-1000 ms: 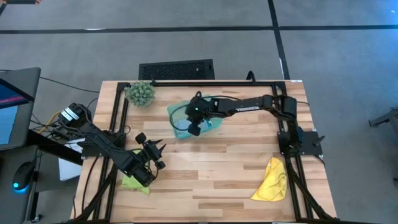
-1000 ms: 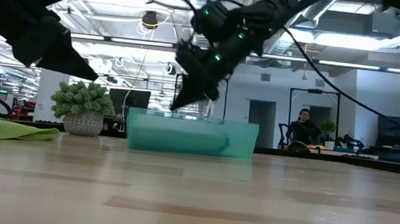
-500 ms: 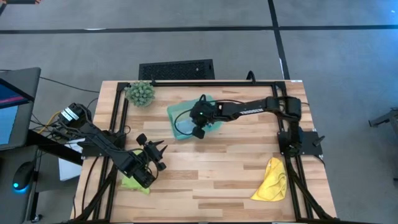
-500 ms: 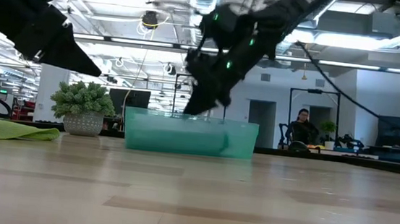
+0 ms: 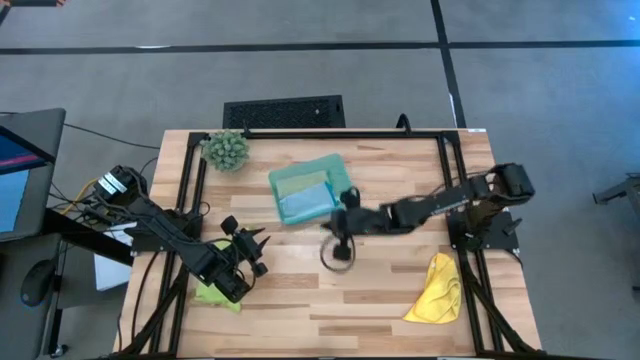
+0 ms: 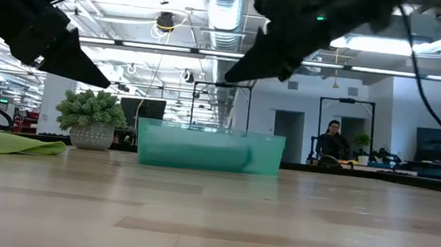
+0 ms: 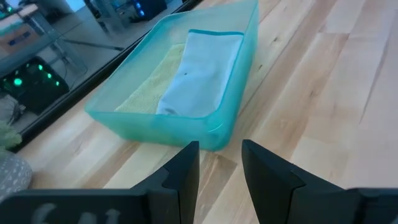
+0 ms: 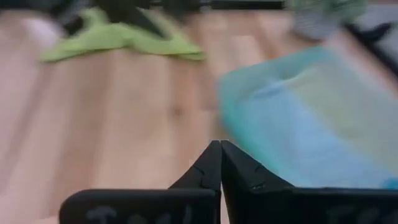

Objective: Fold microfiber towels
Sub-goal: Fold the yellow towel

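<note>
A teal tray (image 5: pixel 305 190) stands at the table's far middle, with a pale sage green towel (image 7: pixel 152 84) and a light blue towel (image 7: pixel 202 71) lying folded side by side in it. A lime green towel (image 5: pixel 215 295) lies crumpled at the near left, partly under my left arm. A yellow towel (image 5: pixel 435 290) lies bunched at the near right. My right gripper (image 5: pixel 338 238) hangs shut and holds nothing, just on the near side of the tray. My left gripper (image 5: pixel 252 250) waits open at the left, pointing at the tray (image 7: pixel 186 124).
A spiky green plant ball (image 5: pixel 226 150) in a pot sits at the far left corner. Black frame rails run along the table's left (image 5: pixel 190 200), right (image 5: pixel 455 200) and far edges. Bare wood lies across the table's near middle (image 5: pixel 340 300).
My right gripper has drawn back from over the tray toward the table's near and right edges, quickly in the last half second, with nothing in its shut fingers. The two towels stay folded in the tray.
</note>
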Controlling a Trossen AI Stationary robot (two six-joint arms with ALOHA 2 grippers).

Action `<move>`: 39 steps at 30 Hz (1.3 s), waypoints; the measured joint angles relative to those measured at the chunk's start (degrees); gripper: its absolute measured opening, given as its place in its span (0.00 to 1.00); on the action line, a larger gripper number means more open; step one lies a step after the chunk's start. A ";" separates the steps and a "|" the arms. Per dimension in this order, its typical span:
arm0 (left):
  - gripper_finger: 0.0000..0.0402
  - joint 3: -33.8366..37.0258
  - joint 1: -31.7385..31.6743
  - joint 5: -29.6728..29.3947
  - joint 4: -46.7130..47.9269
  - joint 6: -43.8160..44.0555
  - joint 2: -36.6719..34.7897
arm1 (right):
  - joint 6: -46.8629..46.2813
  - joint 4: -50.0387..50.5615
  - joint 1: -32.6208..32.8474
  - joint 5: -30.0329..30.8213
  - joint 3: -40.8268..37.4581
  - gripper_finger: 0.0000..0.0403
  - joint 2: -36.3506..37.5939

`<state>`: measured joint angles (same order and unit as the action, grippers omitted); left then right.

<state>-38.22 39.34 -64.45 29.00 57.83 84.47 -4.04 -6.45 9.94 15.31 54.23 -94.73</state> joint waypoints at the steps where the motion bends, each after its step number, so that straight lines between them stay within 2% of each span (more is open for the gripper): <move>1: 0.28 0.00 0.14 -0.01 -1.44 -2.31 0.00 | -1.05 -2.08 1.46 0.00 -1.68 0.07 -0.12; 5: 0.28 -0.15 0.23 2.19 -10.02 -16.43 0.00 | 4.02 -14.06 5.74 2.38 -5.51 0.06 -4.11; 7: 0.28 -1.29 0.04 7.67 -12.46 -21.99 0.00 | 4.91 -16.57 6.79 5.29 -5.70 0.05 -5.92; 9: 0.28 -2.96 0.06 12.61 -12.34 -24.91 0.00 | 5.00 -17.94 7.30 6.50 -5.48 0.05 -7.83; 11: 0.28 -4.29 0.10 14.66 -12.17 -25.58 0.00 | 4.90 -17.64 7.95 7.27 -5.73 0.04 -9.10; 18: 0.28 -5.49 -0.45 11.86 -13.43 -27.20 0.00 | 3.02 -15.98 10.81 7.87 -5.72 0.08 -8.87; 23: 0.28 -5.49 -0.49 7.82 -13.46 -28.99 0.00 | 2.91 -14.78 13.04 15.08 -5.55 0.10 -4.99; 27: 0.28 -5.49 -0.49 6.08 -13.47 -30.24 0.00 | -0.16 -7.04 14.63 16.92 -5.57 0.14 0.16; 31: 0.28 -5.49 -0.49 6.10 -13.48 -30.22 0.00 | -9.19 8.22 17.43 15.34 -5.55 0.21 8.38; 35: 0.28 -5.49 -0.49 6.49 -13.50 -29.76 0.00 | -17.18 24.78 21.37 9.85 -5.57 0.28 16.52; 39: 0.28 -5.48 -0.49 6.54 -13.52 -29.71 0.00 | -22.34 36.42 27.47 1.93 -5.57 0.32 21.63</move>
<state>-43.70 38.85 -57.91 15.49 28.12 84.47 -26.38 29.97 37.40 17.24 48.66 -73.10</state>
